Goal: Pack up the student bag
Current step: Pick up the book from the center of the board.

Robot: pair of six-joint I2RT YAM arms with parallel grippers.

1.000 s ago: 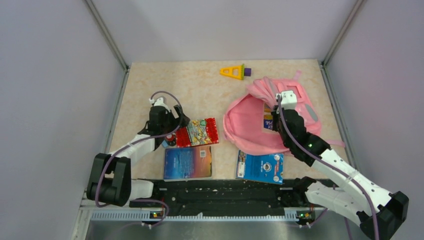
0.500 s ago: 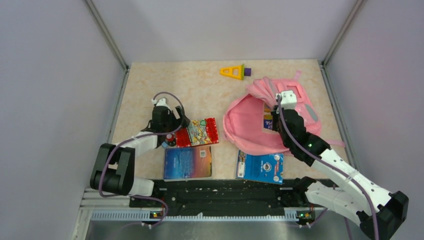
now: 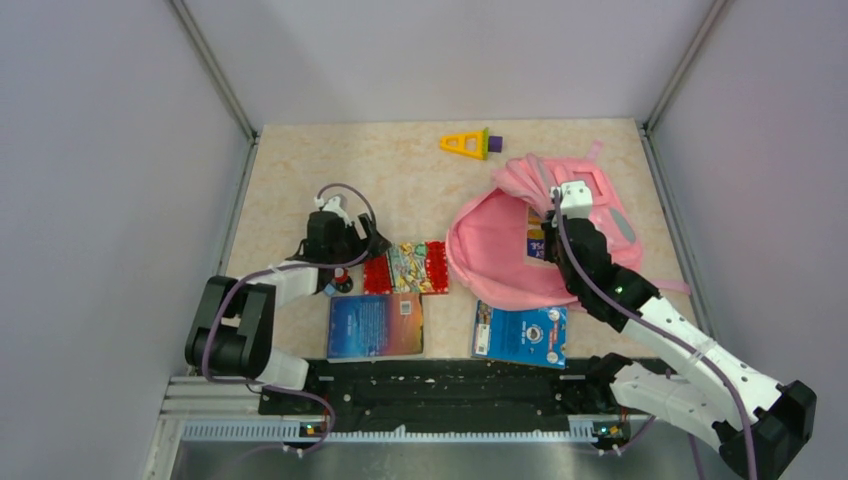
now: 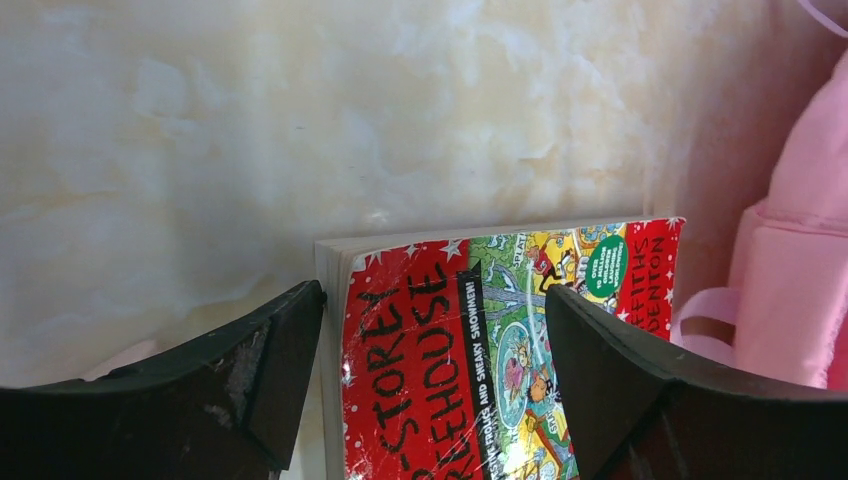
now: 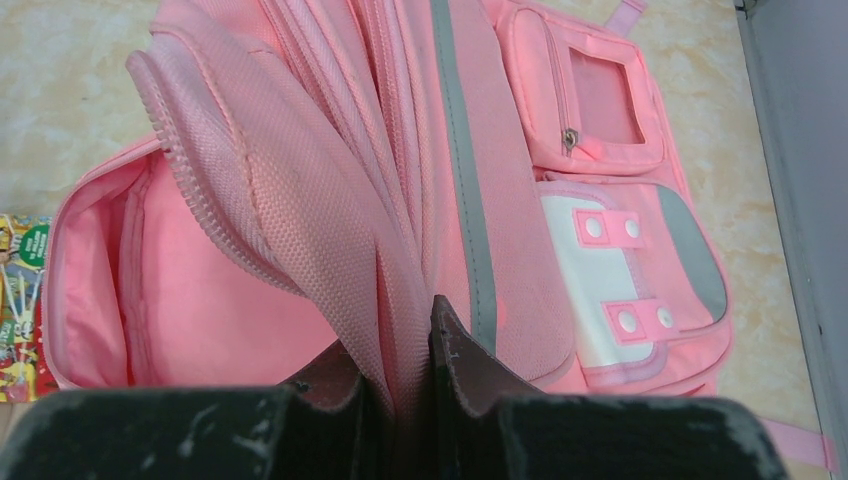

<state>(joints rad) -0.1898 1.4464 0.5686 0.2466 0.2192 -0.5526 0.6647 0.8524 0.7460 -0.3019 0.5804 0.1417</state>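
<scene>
The pink student bag point(image 3: 495, 250) lies at the right of the table with its main opening gaping toward the left. My right gripper point(image 3: 562, 200) is shut on the bag's flap fabric point(image 5: 390, 300) and holds the opening up. A blue and yellow item point(image 3: 537, 243) shows inside. My left gripper point(image 3: 362, 248) is low at the left end of a red Treehouse book point(image 3: 410, 268). In the left wrist view its jaws stand wide apart point(image 4: 435, 300), with the book point(image 4: 450, 340) between them and the bag point(image 4: 800, 270) just beyond.
A blue-orange book point(image 3: 375, 325) and a blue book point(image 3: 520, 334) lie at the near edge. A yellow and purple toy point(image 3: 467, 144) sits at the back. A small red and black object point(image 3: 340, 285) lies by the left arm. Walls enclose the table.
My left gripper and the red book have moved right, toward the bag's opening. The right arm and the bag have not moved.
</scene>
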